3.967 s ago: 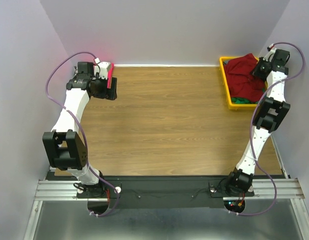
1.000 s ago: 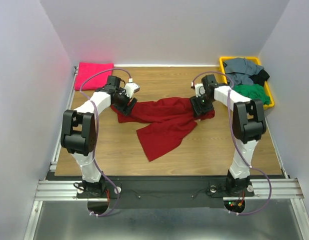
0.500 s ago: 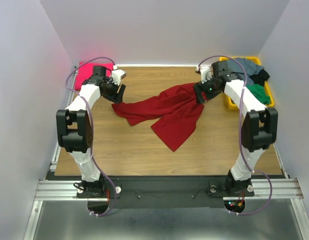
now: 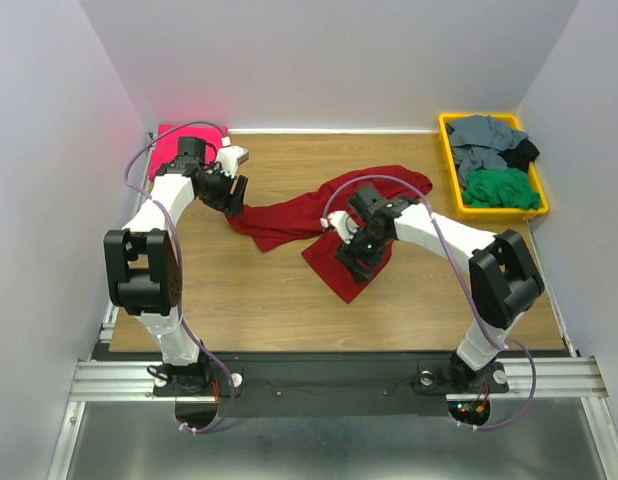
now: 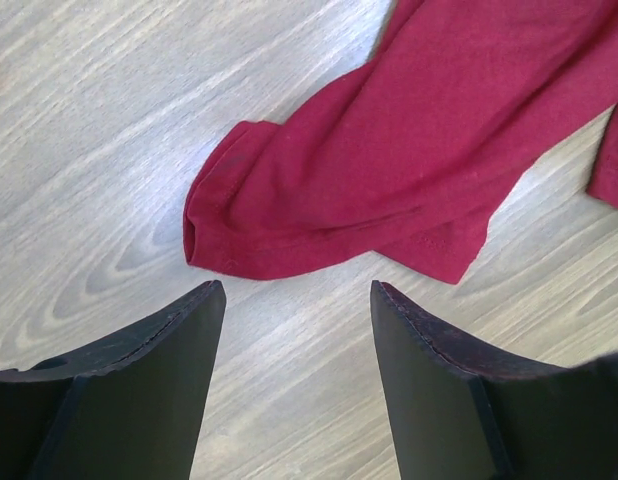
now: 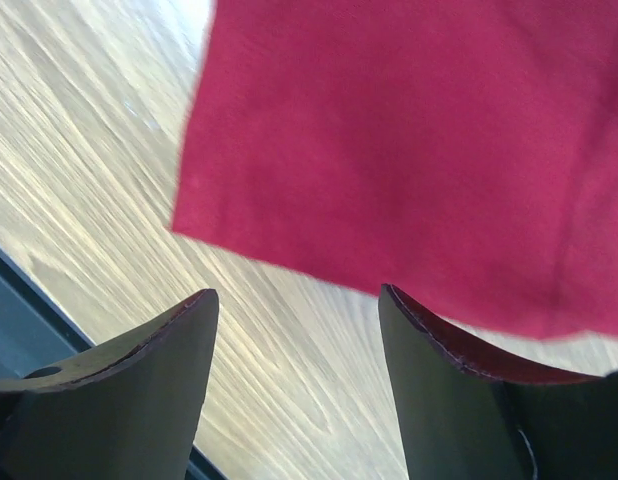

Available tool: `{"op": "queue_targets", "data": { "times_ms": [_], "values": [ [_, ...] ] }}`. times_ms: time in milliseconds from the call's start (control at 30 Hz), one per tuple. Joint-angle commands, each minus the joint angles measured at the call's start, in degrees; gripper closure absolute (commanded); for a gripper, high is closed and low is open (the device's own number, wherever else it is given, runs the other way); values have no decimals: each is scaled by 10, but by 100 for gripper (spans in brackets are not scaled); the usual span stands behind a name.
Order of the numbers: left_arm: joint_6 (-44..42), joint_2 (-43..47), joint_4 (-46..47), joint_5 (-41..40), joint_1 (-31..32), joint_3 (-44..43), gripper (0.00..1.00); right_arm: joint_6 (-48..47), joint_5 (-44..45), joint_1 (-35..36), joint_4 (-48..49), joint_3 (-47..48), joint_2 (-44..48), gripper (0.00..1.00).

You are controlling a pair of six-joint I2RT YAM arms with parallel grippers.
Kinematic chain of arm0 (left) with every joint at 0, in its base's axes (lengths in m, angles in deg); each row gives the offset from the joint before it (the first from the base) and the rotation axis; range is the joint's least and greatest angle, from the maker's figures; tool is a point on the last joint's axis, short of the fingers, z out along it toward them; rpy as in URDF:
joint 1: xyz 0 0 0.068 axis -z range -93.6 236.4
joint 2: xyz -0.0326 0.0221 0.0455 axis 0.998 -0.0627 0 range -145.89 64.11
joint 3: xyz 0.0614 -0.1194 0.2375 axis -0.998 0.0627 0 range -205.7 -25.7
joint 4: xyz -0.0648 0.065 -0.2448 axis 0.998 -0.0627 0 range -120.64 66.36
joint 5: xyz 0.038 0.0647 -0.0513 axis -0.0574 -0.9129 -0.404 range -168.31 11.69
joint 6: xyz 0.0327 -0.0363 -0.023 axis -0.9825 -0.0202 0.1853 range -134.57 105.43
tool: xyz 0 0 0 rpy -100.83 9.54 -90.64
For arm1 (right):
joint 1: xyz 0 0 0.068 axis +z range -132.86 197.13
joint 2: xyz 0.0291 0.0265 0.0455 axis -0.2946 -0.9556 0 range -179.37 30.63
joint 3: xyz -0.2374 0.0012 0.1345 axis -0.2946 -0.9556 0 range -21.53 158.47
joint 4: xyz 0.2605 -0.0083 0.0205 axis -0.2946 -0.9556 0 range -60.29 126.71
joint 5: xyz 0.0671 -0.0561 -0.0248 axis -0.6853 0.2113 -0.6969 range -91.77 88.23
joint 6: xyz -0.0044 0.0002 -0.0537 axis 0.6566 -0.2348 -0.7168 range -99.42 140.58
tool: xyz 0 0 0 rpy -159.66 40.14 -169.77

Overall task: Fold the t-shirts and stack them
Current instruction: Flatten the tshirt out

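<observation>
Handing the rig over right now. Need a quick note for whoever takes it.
Left gripper: open, empty, just short of the sleeve end of the crimson shirt.
Right gripper: open, empty, over that shirt's near edge.
Crimson shirt: crumpled mid-table, unfolded.
Pink shirt: folded, far-left corner.
Grey shirt, green shirt, black shirt: in the yellow bin, far right.
Done: pink folded.
Left: flatten and fold crimson, stack on pink, then the bin's shirts.
</observation>
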Motion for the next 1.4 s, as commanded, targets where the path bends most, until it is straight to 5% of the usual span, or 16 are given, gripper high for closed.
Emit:
{"op": "queue_targets", "data": {
  "times_ms": [0, 433, 533, 667, 967, 1367],
  "values": [
    [6, 39, -7, 15, -10, 14, 28, 21, 34, 44, 29, -6, -21, 29],
    [11, 60, -4, 16, -13, 27, 24, 67, 124, 105, 86, -39, -127, 24],
    [14, 59, 0, 16, -14, 26, 24, 72, 174, 108, 108, -50, -151, 48],
    [16, 54, 3, 18, -15, 22, 24, 56, 232, 107, 113, -39, -146, 99],
    [15, 45, 0, 29, -15, -7, 24, -20, 182, 34, 105, 77, 24, 99],
    [32, 45, 29, 13, -15, -11, 25, -10, 175, -201, 106, 424, -60, 99]
  ]
}}
